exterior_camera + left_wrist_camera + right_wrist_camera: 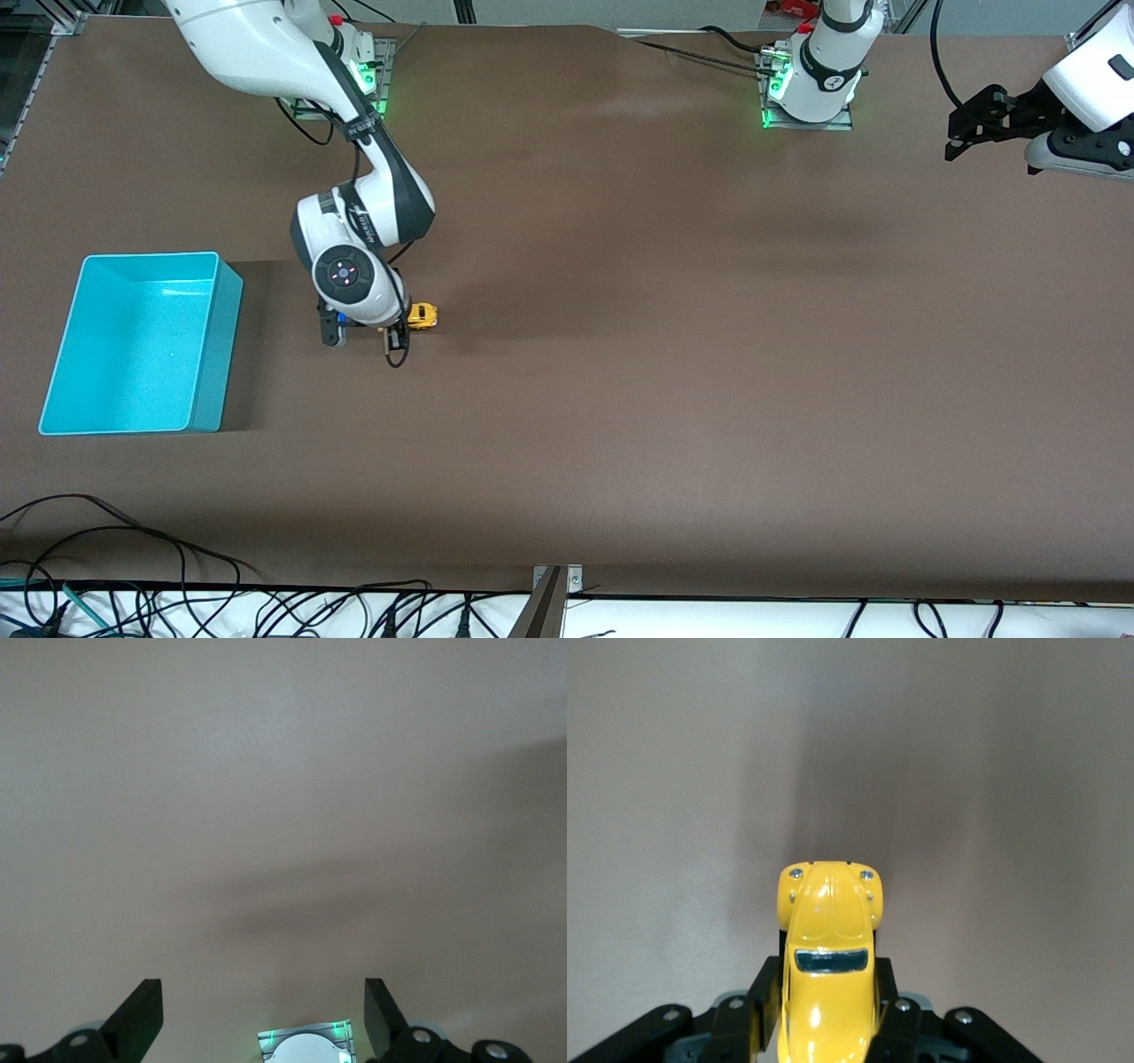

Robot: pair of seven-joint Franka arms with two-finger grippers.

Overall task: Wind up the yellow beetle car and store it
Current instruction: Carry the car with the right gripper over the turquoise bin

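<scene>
The yellow beetle car (pixel 423 316) is small and bright yellow, with dark windows. My right gripper (pixel 403 321) is shut on it, low over the brown table beside the turquoise bin (pixel 221 354). In the right wrist view the car (pixel 828 912) sticks out nose first from between the black fingers (pixel 766 992), which press on its sides. Its wheels do not touch the table. My left gripper (pixel 955 133) waits open and empty, up over the left arm's end of the table. Its fingers (pixel 142 1014) stand wide apart in the left wrist view.
The turquoise bin is open-topped with nothing in it and stands at the right arm's end of the table. The left arm's base (pixel 808 84) and the right arm's base (pixel 359 62) stand along the table's edge farthest from the front camera. Cables (pixel 133 567) lie along the nearest edge.
</scene>
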